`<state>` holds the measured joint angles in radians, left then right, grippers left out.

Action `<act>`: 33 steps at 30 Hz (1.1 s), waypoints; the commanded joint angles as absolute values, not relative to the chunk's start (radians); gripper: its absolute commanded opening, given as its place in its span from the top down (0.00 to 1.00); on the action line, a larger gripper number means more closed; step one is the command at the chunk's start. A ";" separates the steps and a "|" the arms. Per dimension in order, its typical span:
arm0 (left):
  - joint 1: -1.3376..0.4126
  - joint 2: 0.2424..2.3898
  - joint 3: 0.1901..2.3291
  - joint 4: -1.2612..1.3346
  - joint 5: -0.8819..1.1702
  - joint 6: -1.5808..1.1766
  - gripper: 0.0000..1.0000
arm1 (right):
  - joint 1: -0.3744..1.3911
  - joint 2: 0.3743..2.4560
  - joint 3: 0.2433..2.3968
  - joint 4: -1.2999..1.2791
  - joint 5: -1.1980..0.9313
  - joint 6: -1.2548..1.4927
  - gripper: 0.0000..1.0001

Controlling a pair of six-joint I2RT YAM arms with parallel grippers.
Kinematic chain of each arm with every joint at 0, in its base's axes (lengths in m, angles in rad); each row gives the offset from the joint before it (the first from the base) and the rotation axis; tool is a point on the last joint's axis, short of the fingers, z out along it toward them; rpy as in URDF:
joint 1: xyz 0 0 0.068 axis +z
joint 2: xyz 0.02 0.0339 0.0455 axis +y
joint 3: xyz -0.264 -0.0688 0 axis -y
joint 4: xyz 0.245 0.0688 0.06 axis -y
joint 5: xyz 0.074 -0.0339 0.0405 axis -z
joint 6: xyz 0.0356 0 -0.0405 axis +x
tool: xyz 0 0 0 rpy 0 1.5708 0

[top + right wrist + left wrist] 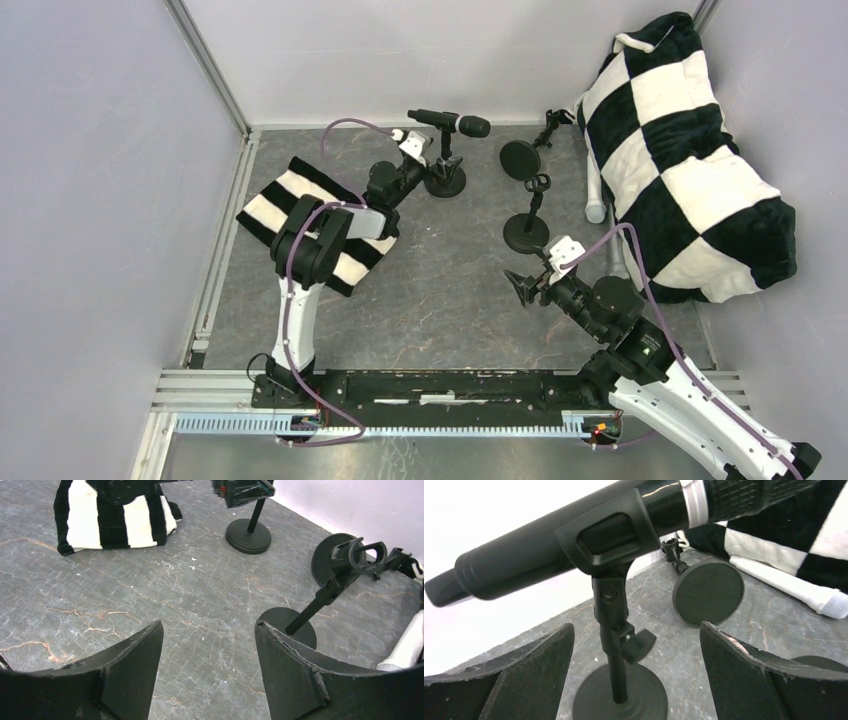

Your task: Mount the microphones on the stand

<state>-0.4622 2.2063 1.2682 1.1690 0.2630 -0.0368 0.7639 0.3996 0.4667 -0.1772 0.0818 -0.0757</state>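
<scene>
Black microphone point(534, 550) clipped in far-left stand point(610, 605); my left pincer point(636, 630) released, gaping before its pole; right pincer point(208, 625) released above the desk point(150, 580).

I read the left arm point(296, 310) as raised from its base, bent at the elbow and extended away from the near edge. The left hand point(636, 630) has its fingers spread wide and grips nothing. The right arm point(690, 395) angles inward. The right hand point(208, 625) is parted and empty.
</scene>
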 commanded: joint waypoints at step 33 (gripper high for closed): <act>-0.525 0.621 0.566 -0.281 -0.090 -0.469 0.00 | 0.405 0.942 0.937 -0.282 0.212 0.128 0.26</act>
